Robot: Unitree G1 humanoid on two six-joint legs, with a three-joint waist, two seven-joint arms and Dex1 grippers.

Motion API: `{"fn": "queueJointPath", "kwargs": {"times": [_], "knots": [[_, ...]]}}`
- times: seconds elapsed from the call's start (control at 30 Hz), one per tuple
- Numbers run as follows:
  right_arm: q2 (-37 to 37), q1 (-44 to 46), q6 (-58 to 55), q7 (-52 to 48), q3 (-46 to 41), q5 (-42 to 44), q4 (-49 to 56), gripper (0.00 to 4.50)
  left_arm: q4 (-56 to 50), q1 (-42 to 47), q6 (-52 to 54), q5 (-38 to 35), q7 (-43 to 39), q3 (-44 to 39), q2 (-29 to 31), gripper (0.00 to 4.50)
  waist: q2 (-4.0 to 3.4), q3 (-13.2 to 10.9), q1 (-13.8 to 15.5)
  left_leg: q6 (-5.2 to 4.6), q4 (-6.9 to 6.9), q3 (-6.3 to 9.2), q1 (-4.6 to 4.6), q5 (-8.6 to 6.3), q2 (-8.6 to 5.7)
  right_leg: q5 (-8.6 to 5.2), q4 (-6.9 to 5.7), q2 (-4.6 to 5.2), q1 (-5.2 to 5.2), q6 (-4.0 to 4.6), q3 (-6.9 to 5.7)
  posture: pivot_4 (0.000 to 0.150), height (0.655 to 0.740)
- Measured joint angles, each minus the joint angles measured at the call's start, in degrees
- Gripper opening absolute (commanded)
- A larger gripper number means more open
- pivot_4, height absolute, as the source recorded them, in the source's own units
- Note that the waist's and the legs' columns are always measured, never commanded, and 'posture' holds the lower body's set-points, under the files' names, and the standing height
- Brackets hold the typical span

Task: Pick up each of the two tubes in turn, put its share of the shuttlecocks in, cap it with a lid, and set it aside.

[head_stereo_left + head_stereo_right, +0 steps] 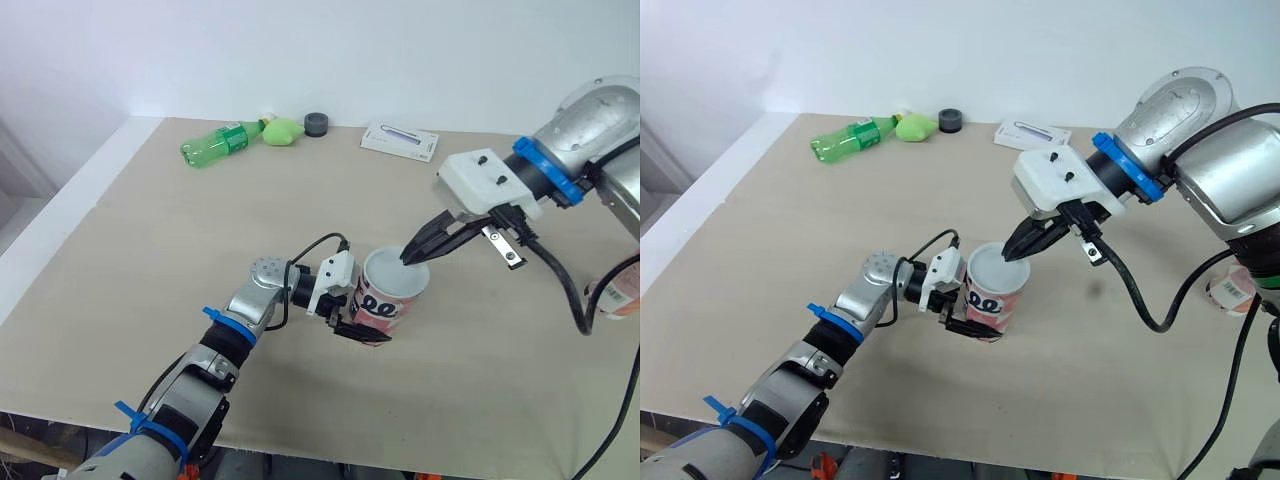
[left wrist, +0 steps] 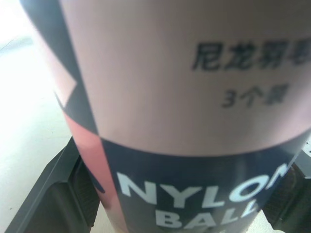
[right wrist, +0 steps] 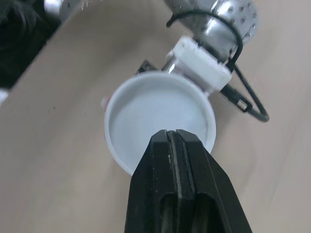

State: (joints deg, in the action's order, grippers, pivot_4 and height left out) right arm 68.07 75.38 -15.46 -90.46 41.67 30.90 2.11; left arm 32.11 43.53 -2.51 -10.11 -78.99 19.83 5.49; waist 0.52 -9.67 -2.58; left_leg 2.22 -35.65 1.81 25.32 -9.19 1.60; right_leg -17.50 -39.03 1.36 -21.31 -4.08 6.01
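While your left gripper (image 1: 364, 326) clamps the tube (image 1: 389, 305) low on its body, one black finger (image 2: 46, 196) shows on each side of the pink and black wall in the left wrist view, with the white word NYLON between them. You hold the tube upright, a little tilted, near the middle of the table (image 1: 140, 240). Whether its base touches the tabletop you cannot tell.

On the tube's mouth sits the white lid (image 1: 396, 274), its shallow rim facing up. Your right gripper (image 1: 411, 257) comes down at a slant from the right, and its two fingers are pressed flat together with nothing between them. In the right wrist view their joined tips (image 3: 174, 141) overlap the near edge of the lid. From the head views the tips appear to touch the lid's top, though contact cannot be confirmed.

Farther out, at the right edge of the table, the second tube (image 1: 1232, 288) stands partly behind your right arm's cable, a barcode label on its side. Along the far edge lie a green bottle (image 1: 215, 143) on its side, a small green object (image 1: 284, 130) just beside the bottle's cap, a dark round piece (image 1: 317, 123) next to that, and a flat white box (image 1: 399, 140) further right.
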Motion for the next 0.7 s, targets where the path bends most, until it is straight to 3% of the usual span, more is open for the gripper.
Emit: {"fn": "queueJointPath", "kwargs": {"times": [0.7], "knots": [[-1.28,1.13,6.23,0.0,3.59,-5.34,-1.28,0.1,0.03,-0.03,0.36,0.04,0.96,0.16,-0.03,3.73,0.01,0.01,-0.01,0.0,-0.05,0.0,-0.14,0.0,0.02,0.01,0.0,-0.01,0.12,-0.02,-0.01,0.15,0.7294]]}}
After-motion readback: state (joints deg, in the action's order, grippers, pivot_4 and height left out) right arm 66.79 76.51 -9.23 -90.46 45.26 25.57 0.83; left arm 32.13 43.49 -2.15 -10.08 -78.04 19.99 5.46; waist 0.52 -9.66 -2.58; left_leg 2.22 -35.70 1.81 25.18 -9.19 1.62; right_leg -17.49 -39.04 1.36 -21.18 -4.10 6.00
